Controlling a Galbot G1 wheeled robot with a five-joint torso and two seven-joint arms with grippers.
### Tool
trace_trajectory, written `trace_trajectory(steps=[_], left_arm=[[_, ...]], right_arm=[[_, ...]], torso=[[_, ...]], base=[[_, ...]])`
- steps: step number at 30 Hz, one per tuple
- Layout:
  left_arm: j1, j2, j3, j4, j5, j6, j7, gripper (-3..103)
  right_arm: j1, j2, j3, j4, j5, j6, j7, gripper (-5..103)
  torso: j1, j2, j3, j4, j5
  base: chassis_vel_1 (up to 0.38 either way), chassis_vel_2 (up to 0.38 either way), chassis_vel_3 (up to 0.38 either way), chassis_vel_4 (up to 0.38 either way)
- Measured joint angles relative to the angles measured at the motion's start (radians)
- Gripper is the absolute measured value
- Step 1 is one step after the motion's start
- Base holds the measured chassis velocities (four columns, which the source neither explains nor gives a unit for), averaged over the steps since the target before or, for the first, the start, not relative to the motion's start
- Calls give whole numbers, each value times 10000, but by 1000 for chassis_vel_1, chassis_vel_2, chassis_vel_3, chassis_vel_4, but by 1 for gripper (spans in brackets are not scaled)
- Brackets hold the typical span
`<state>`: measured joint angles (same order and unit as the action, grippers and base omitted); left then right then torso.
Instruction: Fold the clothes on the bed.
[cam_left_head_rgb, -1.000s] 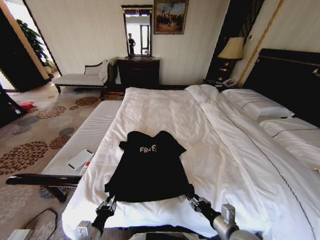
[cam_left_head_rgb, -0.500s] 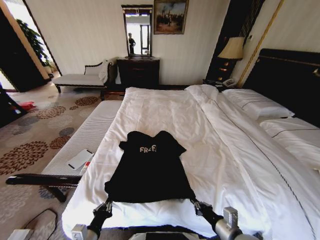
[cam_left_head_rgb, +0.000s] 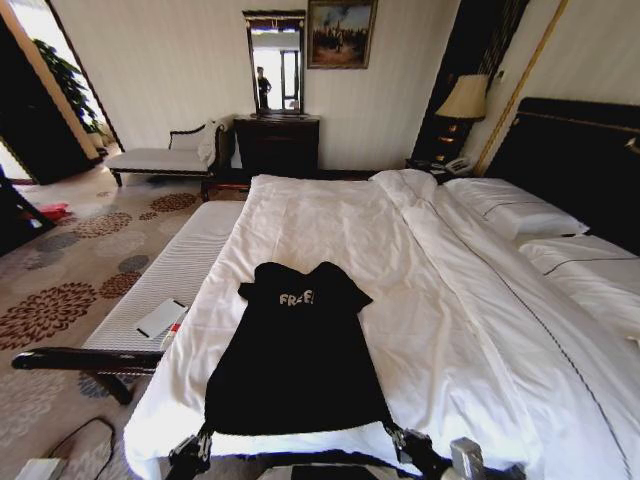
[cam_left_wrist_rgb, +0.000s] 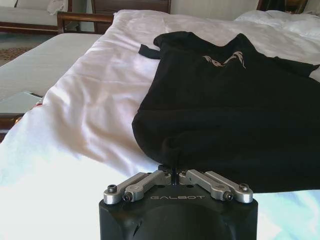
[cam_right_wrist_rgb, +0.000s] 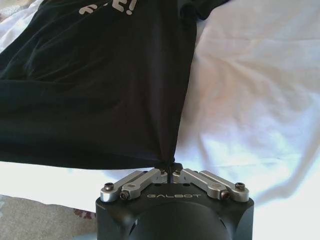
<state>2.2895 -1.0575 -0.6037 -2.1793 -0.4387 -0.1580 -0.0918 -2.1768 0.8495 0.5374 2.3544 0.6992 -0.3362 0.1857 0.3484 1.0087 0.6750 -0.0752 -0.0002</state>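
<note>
The black soft-fabric T-shirt (cam_left_head_rgb: 296, 350) with white lettering is spread at the near edge of the white-duvet bed (cam_left_head_rgb: 440, 330). Its hem corners are pinched by the closed left gripper (cam_left_wrist_rgb: 173, 172) and the closed right gripper (cam_right_wrist_rgb: 170, 170).

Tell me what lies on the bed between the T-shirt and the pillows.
In the head view, just bare white duvet separates the black T-shirt from the pillows.

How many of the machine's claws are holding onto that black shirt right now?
2. The left claw pinches the black T-shirt at its near left hem corner; the right claw pinches the near right corner, both at the bed's near edge.
</note>
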Motion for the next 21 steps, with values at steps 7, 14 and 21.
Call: trace_trajectory(steps=[7, 14, 21], left_arm=[[238, 11, -29, 276, 102, -195, 4, 2], [129, -77, 72, 531, 234, -254, -105, 1], [75, -144, 80, 478, 510, -302, -194, 28]], right_arm=[[11, 166, -333, -362, -484, 25, -95, 0], [133, 234, -427, -534, -570, 152, -82, 5], [126, 424, -315, -377, -854, 368, -71, 31]], torso=[[0, 0, 0, -1, 3], [-1, 0, 0, -1, 1], [0, 0, 0, 0, 1]], base=[[0, 0, 0, 0], [0, 0, 0, 0], [0, 0, 0, 0]])
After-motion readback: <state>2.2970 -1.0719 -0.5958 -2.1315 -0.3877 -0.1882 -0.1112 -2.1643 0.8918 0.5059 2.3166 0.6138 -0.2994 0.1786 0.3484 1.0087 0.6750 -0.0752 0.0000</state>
